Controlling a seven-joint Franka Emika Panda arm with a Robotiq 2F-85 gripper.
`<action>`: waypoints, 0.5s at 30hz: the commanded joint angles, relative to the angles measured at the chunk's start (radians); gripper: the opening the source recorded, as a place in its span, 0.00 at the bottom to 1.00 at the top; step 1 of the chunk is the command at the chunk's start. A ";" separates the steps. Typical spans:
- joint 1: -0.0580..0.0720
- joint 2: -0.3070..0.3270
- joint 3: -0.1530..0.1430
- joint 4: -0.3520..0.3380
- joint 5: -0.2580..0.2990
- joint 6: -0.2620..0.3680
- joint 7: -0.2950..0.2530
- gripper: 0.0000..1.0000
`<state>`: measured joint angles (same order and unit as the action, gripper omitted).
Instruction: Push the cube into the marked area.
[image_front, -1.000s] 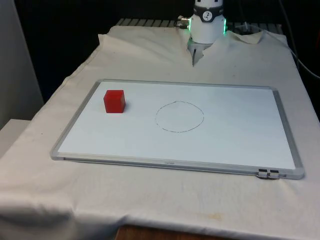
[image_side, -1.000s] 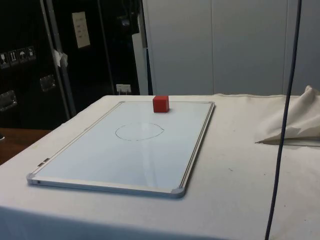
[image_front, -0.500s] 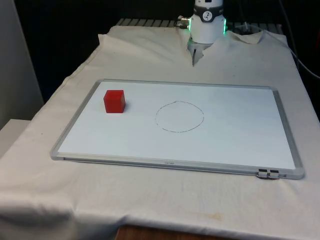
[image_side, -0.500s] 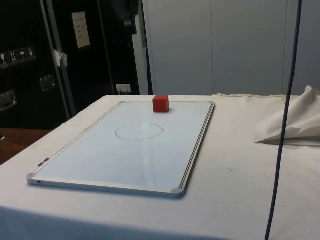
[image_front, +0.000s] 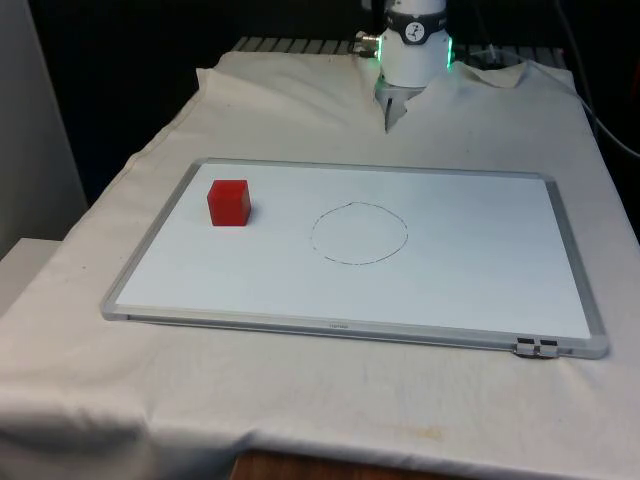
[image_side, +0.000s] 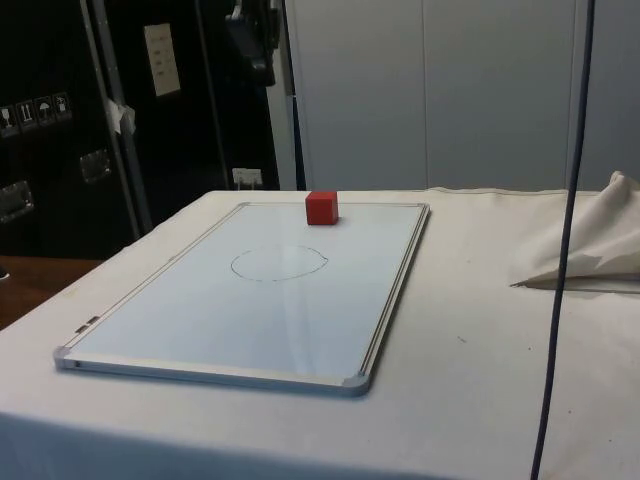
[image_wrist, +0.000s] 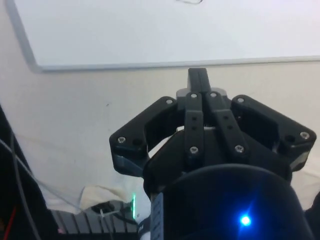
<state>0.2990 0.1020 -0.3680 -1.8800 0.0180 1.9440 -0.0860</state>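
A red cube (image_front: 229, 202) sits on the whiteboard (image_front: 480, 270), near its corner at the front view's left. In the side view the cube (image_side: 322, 207) rests at the board's far edge. A thin drawn circle (image_front: 359, 233) marks the board's middle, about a hand's width from the cube; the circle (image_side: 278, 263) has nothing inside it. My gripper (image_wrist: 198, 74) is shut with nothing held, high above the cloth beyond the whiteboard's (image_wrist: 150, 35) long edge. In the side view the dark gripper (image_side: 258, 60) hangs well above the cube, against the dark cabinets.
The white cloth (image_front: 300, 400) covers the table around the board and bunches in folds (image_side: 590, 250) at the robot's end. The robot's base (image_front: 415, 55) stands behind the board. A dark cable (image_side: 560, 300) hangs down in the side view.
In the side view the gripper has come down a little at the top of the picture. The cube has not moved.
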 joint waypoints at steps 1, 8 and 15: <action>-0.006 0.003 -0.009 -0.015 0.006 0.030 -0.017 0.00; -0.012 0.024 -0.053 -0.059 0.012 0.114 -0.064 0.00; -0.016 0.050 -0.087 -0.082 0.025 0.171 -0.102 0.00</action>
<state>0.2880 0.1550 -0.4620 -1.9600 0.0350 2.1100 -0.1840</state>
